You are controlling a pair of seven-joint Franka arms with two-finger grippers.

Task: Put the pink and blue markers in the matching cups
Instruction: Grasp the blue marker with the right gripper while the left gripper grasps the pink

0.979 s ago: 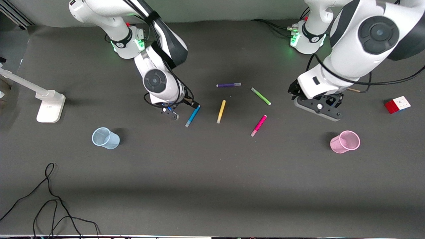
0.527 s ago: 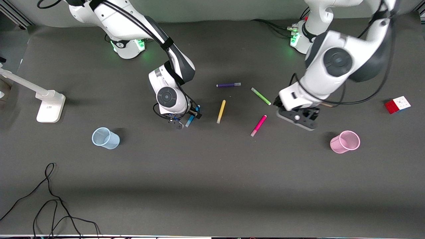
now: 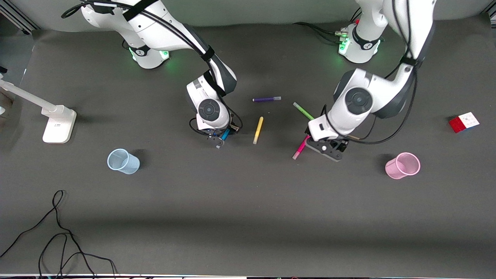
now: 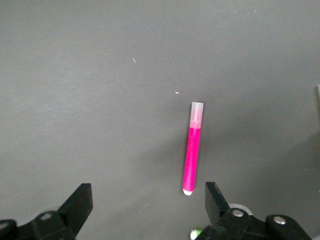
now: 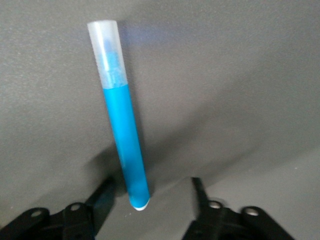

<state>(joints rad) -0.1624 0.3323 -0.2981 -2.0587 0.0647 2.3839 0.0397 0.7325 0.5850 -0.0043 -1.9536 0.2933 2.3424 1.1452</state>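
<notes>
While both grippers sit over their own markers in the middle band of the front view, what matters is how each pen's long axis runs against the spread fingers. The right gripper (image 3: 221, 136), just left of centre, is open and down around the blue marker (image 3: 224, 135), which lies flat on the table (image 3: 248, 217); in its wrist view the blue marker (image 5: 120, 135) points straight away from the camera, its rounded butt end between the two fingers, apparently not yet pinched. The left gripper (image 3: 324, 149), right of centre, is likewise open, with the pink marker (image 3: 301, 148) lying on the mat below it; the pink marker (image 4: 192, 150) runs lengthwise away from the fingers, nearer one finger than midway. The blue cup (image 3: 123, 161) stands at lower left, the pink cup (image 3: 403, 165) at lower right, both empty.
</notes>
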